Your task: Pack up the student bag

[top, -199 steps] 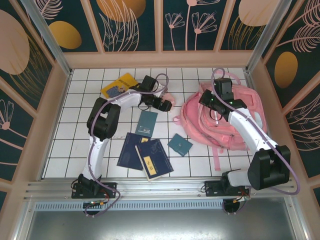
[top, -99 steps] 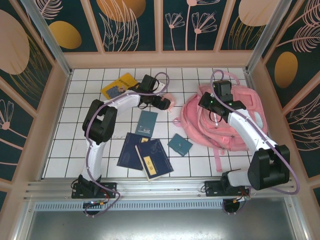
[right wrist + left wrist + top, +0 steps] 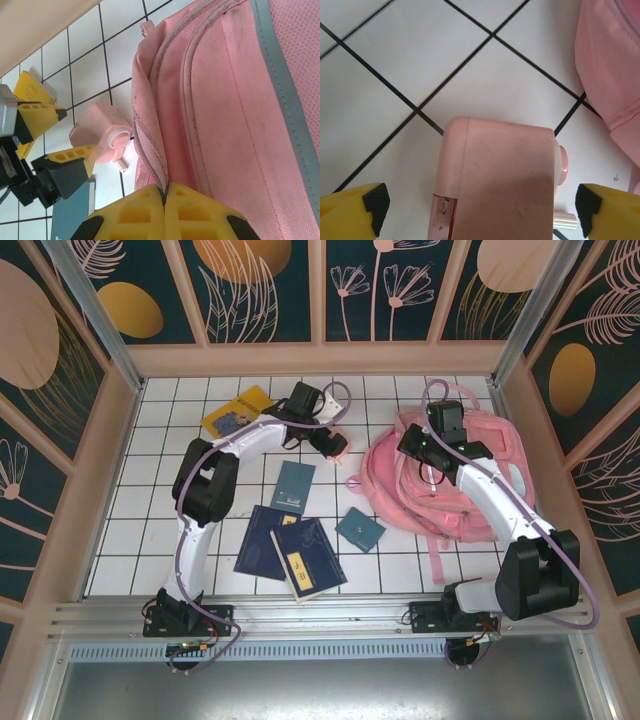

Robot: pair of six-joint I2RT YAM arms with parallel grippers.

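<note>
Pink student bag (image 3: 400, 485) is lying on the right side of the white tiled table (image 3: 180, 500), right gripper (image 3: 164, 197) clamped tight on a fold of its edge, while the left gripper (image 3: 480, 210) is spread wide either side of a small pink box (image 3: 500, 170) just beside the bag

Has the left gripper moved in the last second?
Yes. The left gripper has shifted slightly toward the far wall and right, away from the teal notebook; its open jaws stand either side of the small pink box.
</note>
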